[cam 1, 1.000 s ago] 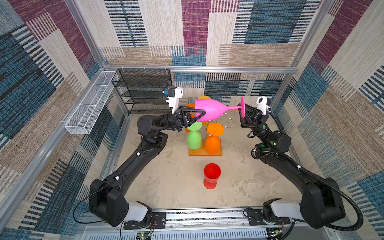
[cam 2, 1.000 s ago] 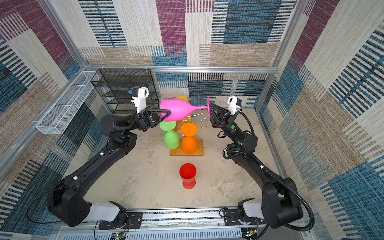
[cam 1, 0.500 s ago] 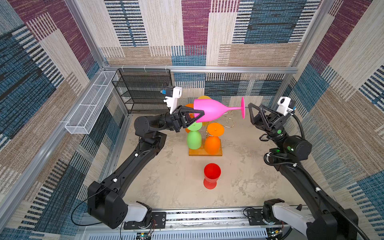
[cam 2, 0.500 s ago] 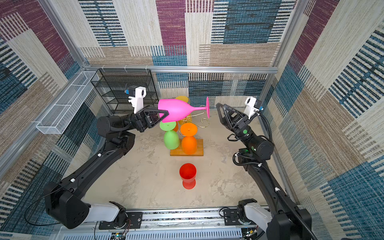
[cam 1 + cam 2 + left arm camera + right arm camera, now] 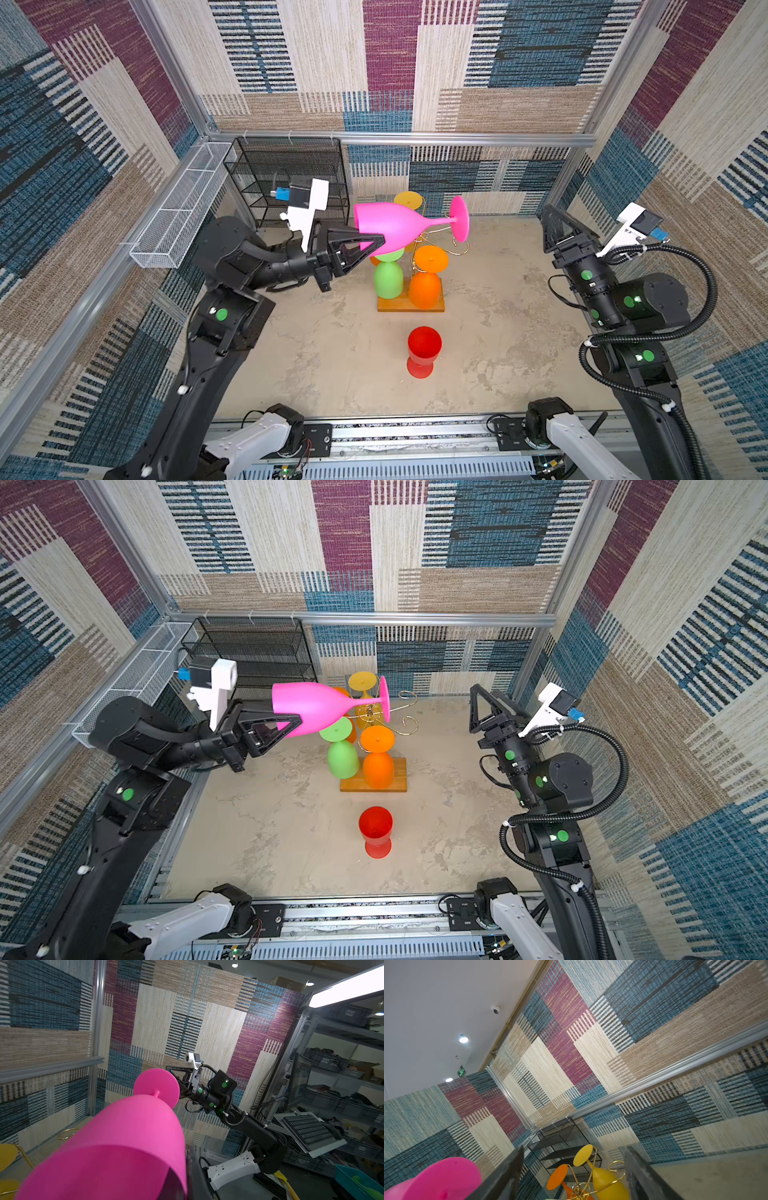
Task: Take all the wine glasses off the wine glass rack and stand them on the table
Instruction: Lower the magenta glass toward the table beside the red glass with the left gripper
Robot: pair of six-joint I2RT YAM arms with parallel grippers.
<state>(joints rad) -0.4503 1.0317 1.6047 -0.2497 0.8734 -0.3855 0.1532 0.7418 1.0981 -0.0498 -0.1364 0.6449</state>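
Top views: left hand [image 5: 376, 245] is clamped on the bowl rim of the pink wine glass [image 5: 395, 226]. The glass lies sideways in the air, foot toward the right arm, up over the wine glass rack [image 5: 392, 304]. Whether the foot touches the gold wire is unclear from here. The rack stands on the desk [image 5: 332, 353], middle-back. A green glass [image 5: 387, 280], an orange glass [image 5: 424, 286] and a yellow glass [image 5: 409, 199] hang bowl-down on it. A red glass [image 5: 424, 347] stands upright on the desk in front of the rack, apart from it. Right hand [image 5: 552, 216] has its jaws wide and empty, well right of the pink foot, near the side wall. A black mesh shelf [image 5: 286, 174] is at back left and a white mesh basket [image 5: 178, 212] is on the left wall.

Left wrist: the pink bowl fills the near part of the view, with stem and foot beyond it in free air. The right arm is behind, its hand spread and apart from the foot. A gold curl of the rack shows low beside the bowl.

Right wrist: two dark fingers [image 5: 500, 1178] are spread with nothing gripped. The rack's gold scrolls show between them, farther off, with the yellow glass and an orange foot. The pink foot sits outside the fingers, not touching.
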